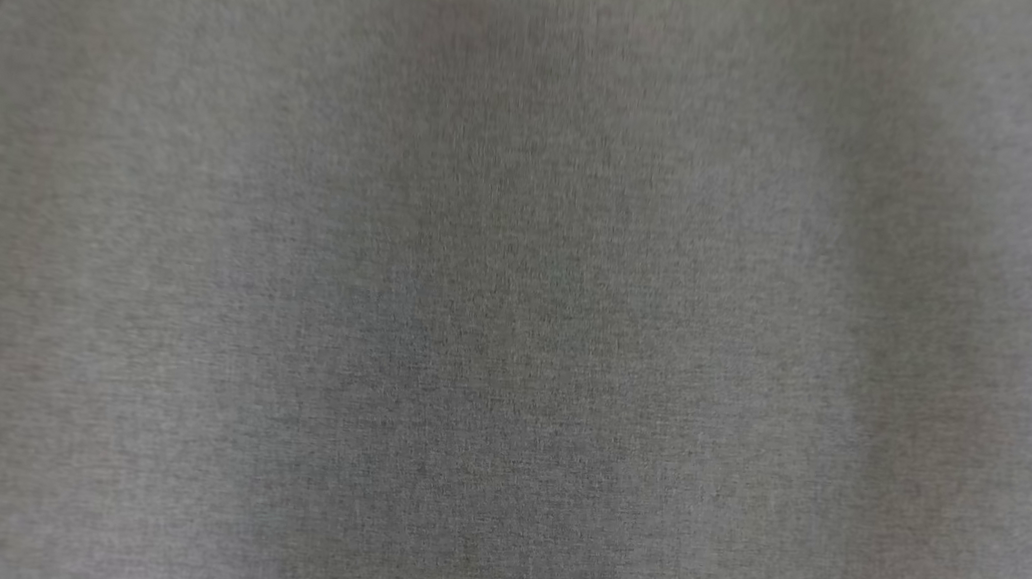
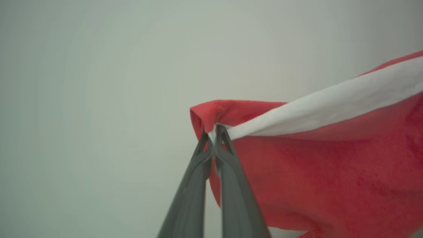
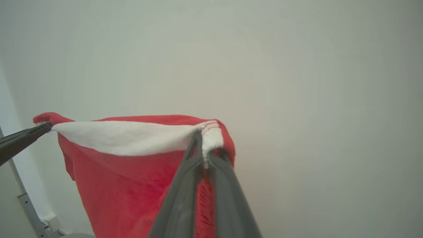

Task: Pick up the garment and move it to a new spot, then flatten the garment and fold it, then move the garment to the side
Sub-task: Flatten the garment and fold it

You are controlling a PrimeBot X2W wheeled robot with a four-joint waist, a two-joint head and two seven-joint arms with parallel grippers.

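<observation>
Left claw (image 2: 214,132) first: clenched tight on one top corner of the garment (image 2: 330,172), a red fleecy thing with a white band (image 2: 330,96) along its upper edge. Right claw (image 3: 205,145), same story, pinched shut on the opposite corner. So the cloth is up in the air, its top edge drawn into a line from claw to claw and the rest hanging loose beneath them. That line is the long axis, and neither arm is nearer, since each has its own end. To lay it out flat, I reckon both arms must come down together and keep that edge taut. Below waits the grey table (image 1: 510,329), blurred. Beyond the cloth, a pale wall (image 3: 297,66). No label, brand or lettering that I can read.
</observation>
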